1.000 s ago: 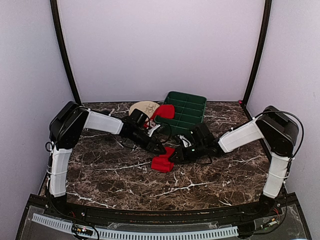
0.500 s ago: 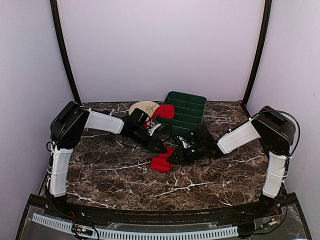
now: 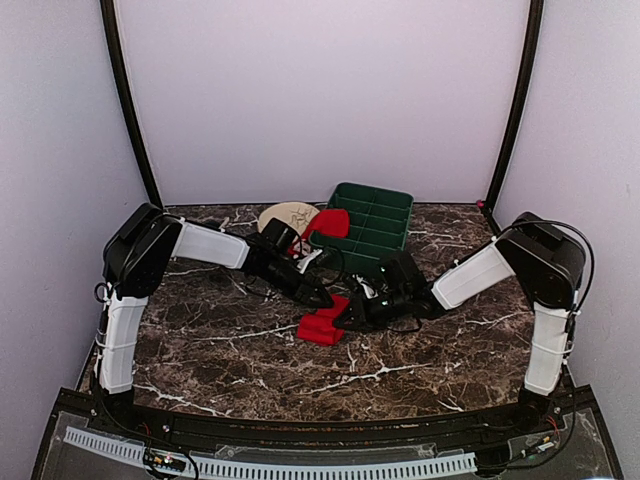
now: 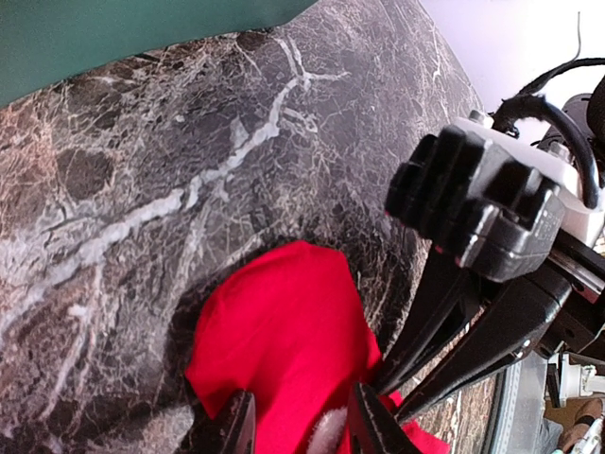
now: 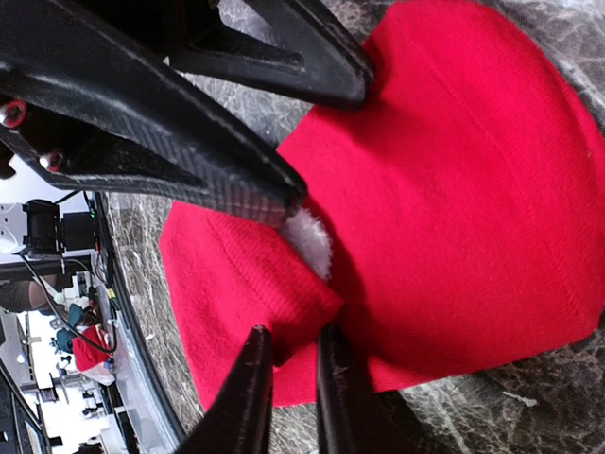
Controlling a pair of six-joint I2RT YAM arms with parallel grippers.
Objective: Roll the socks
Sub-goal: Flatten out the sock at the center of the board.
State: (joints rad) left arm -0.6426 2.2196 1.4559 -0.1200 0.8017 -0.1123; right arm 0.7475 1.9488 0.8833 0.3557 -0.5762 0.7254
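Observation:
One red sock [image 3: 320, 328] lies partly folded on the marble table between both arms. My left gripper [image 3: 322, 298] comes down on it from the back left. In the left wrist view the sock [image 4: 284, 331] fills the gap between that gripper's [image 4: 302, 430] jaws, with a white patch at the right finger. My right gripper [image 3: 345, 318] reaches in from the right. Its narrow jaws [image 5: 295, 336] pinch a fold at the sock's [image 5: 473, 189] near edge. A second red sock [image 3: 330, 222] rests on the green tray's rim.
The green compartment tray [image 3: 385, 215] stands behind the grippers at the back centre. A beige round object [image 3: 285, 215] lies to its left. Both grippers' fingers crowd together over the sock, the left fingers [image 5: 189, 161] just above the right ones.
My right gripper has slid a little left and its jaws have narrowed onto the fold. The sock has shifted slightly left. The left arm has barely moved.

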